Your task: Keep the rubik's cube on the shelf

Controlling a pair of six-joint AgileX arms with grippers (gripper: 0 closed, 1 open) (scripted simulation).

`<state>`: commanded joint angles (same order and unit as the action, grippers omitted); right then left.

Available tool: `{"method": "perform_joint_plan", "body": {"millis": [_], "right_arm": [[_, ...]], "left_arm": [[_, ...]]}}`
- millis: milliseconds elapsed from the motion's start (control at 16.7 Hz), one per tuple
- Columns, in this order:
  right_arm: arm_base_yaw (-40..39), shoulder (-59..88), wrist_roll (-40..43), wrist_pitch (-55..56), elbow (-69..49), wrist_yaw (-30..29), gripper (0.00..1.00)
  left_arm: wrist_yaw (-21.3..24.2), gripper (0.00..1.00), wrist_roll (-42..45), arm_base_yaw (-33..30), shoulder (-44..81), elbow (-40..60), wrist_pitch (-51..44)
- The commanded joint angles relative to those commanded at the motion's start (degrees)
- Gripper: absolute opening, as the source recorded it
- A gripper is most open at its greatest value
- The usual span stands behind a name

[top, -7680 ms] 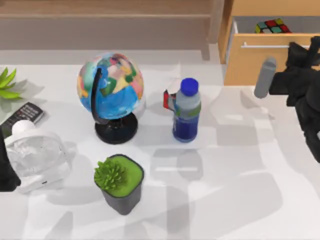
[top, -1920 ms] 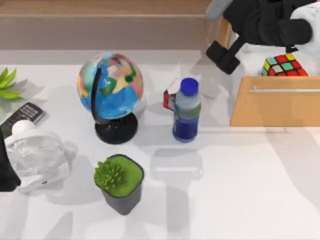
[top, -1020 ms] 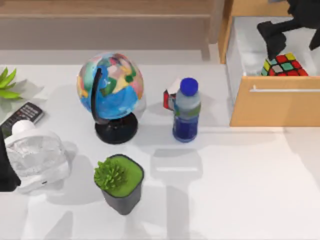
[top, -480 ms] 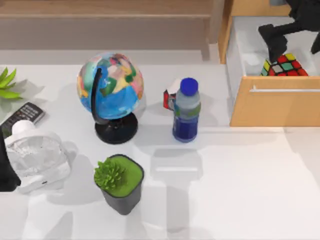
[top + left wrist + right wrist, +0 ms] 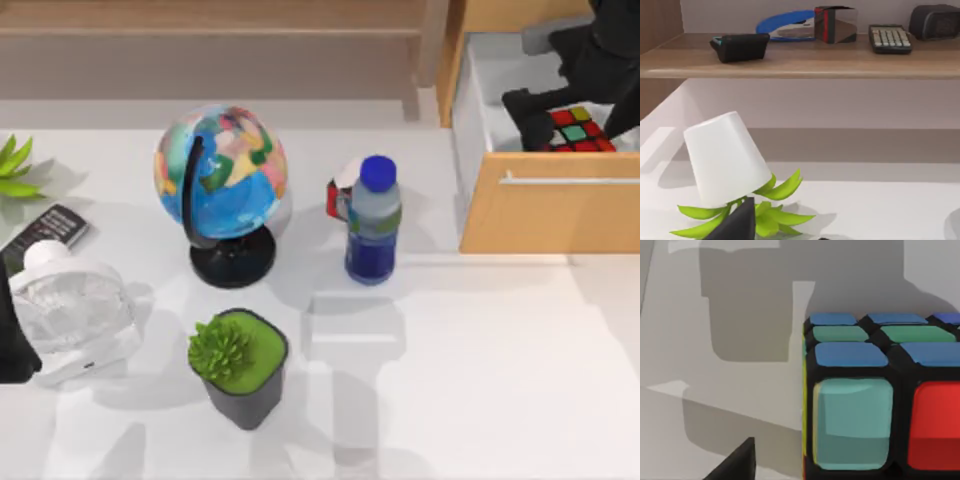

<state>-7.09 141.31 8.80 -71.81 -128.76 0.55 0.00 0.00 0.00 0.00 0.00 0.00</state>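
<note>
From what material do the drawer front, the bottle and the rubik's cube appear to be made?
Drawer front: light wood, matt, probably veneer, with a thin metal-looking handle. Bottle: seemingly clear plastic, see-through body and blue cap. Rubik's cube: likely plastic, smooth coloured tiles set in a black frame.

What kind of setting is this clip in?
Most likely a rendered home-office or study desk: a white table with a globe and small fan, a wooden shelf holding a calculator, and an open drawer containing the rubik's cube.
</note>
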Motion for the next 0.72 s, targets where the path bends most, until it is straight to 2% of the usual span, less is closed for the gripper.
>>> {"method": "perform_joint_plan", "body": {"millis": [180, 720], "right_arm": [[0.0, 0.0, 0.0, 0.0, 0.0, 0.0, 1.00], [0.0, 0.0, 0.0, 0.0, 0.0, 0.0, 0.32]], "left_arm": [[0.0, 1.00, 0.0, 0.0, 0.0, 0.0, 0.0], [0.0, 1.00, 0.0, 0.0, 0.0, 0.0, 0.0]]}}
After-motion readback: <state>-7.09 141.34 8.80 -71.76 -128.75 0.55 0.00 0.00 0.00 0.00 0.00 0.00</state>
